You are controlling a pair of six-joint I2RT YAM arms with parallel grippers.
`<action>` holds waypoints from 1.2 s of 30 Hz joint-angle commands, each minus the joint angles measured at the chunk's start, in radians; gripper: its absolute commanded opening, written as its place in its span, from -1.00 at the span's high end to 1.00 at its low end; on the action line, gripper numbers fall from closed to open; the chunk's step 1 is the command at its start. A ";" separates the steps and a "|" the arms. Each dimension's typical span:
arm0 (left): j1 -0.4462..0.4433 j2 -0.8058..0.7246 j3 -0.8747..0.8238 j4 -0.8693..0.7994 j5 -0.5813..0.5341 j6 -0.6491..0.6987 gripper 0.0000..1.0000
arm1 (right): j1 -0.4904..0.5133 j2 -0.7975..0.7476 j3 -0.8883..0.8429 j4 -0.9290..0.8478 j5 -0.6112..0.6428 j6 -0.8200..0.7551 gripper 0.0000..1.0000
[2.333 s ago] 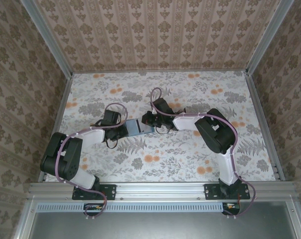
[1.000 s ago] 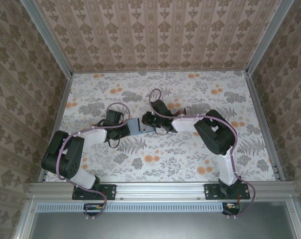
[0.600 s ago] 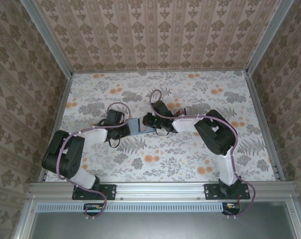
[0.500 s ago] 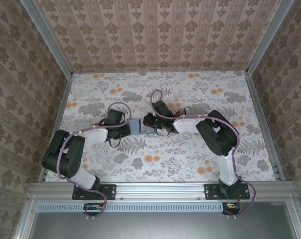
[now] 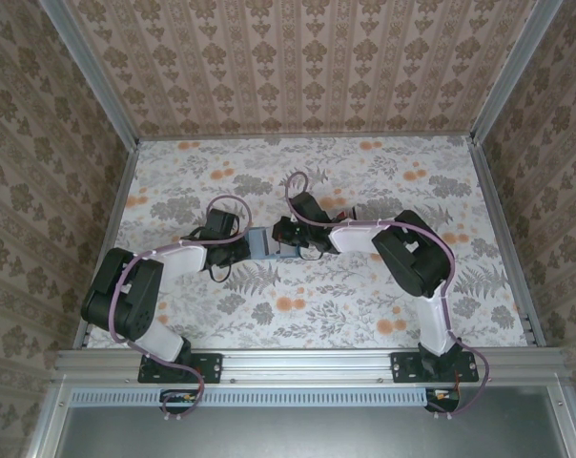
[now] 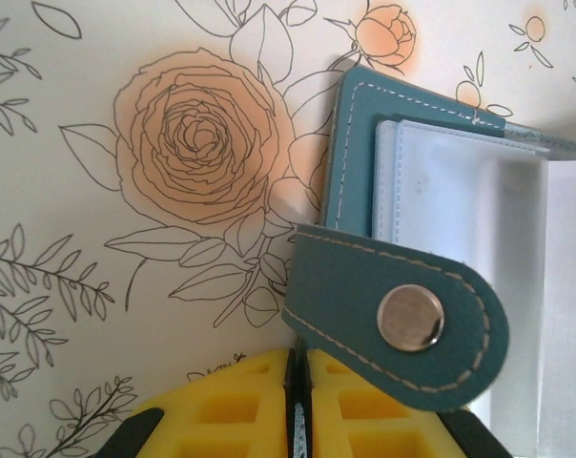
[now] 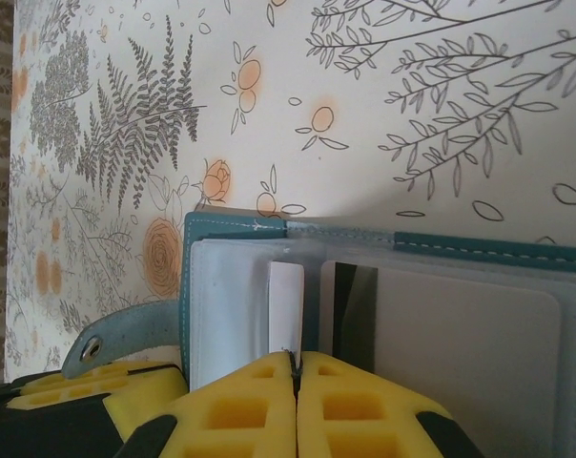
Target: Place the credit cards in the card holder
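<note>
At the middle of the counter, the card holder lies open like a book between the 2 arms, which meet over it from either side.

The left fingers are pressed together at the holder's outer edge, just below the root of its strap. They appear to be pinching that thin edge to keep the case from sliding. The strap, with its metal snap, lies loose across the corner of the panel.

The right fingers are closed on a pale card. Its free end reaches over the clear sleeve of the panel nearest the strap. Whether its tip has entered a pocket I cannot tell.

On the other panel, a second greyish card seems to sit already behind the clear plastic.

My reading is that the task is partway done: 1 card looks stowed and 1 is in the grip, about to be slid in. Pushing it home and letting go are still to do. How many more cards remain cannot be judged.
</note>
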 commanded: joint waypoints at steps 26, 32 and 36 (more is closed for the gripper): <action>-0.024 0.035 0.030 -0.069 0.028 0.003 0.76 | 0.056 -0.042 0.176 -0.422 0.132 -0.273 0.35; -0.022 0.033 0.025 -0.063 0.029 0.000 0.76 | 0.054 -0.051 0.167 -0.439 0.148 -0.291 0.45; -0.023 0.032 0.023 -0.066 0.028 0.003 0.76 | 0.054 -0.033 0.172 -0.440 0.147 -0.294 0.62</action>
